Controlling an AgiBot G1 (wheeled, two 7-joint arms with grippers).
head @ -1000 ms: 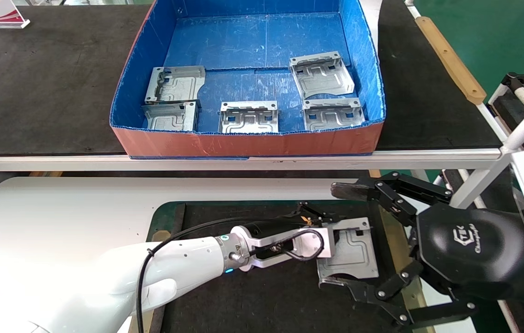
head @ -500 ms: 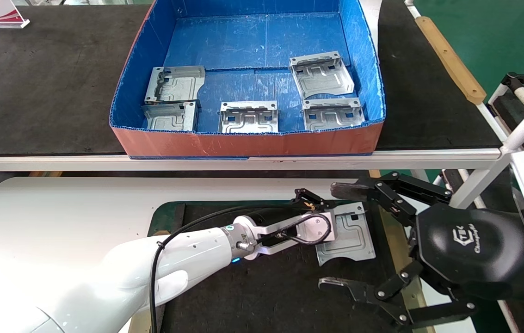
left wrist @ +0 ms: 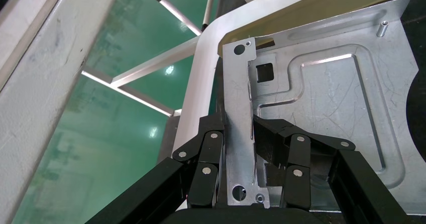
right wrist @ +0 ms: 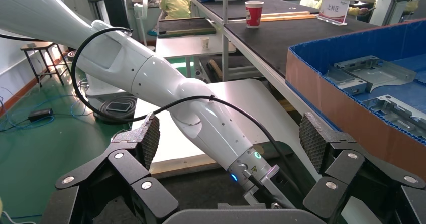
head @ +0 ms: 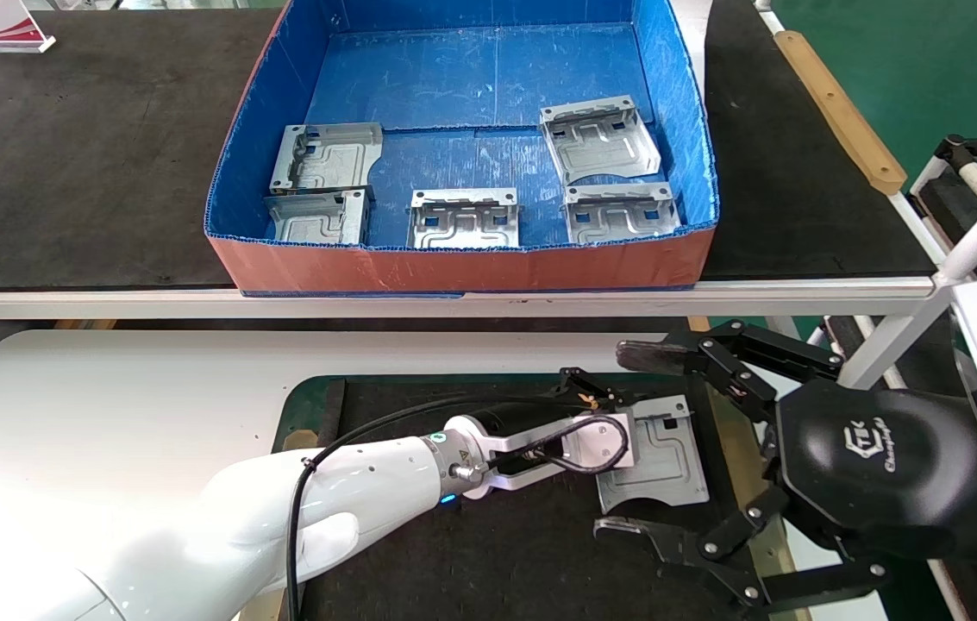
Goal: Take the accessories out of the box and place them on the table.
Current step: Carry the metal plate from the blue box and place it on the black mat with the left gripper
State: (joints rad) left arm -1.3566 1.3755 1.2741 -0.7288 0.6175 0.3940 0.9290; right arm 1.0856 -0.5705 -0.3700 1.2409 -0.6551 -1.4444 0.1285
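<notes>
Placing step: left gripper [left wrist: 249, 176] fingers pinching plate [head: 665, 457] flange over surface [head: 488, 552]; next, lowering and releasing.

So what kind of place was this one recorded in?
Most likely a factory floor or assembly training workshop. Stamped metal plates lie in a blue corrugated box on a dark-matted bench. The floor is painted green, and seated workers appear at other benches in the right wrist view.

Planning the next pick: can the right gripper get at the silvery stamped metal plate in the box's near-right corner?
Probably yes. The right gripper is open and holds nothing, and that plate lies uncovered, close up against the plate behind it. It sits close behind the box's orange-red front wall, so coming from above looks safest.
</notes>
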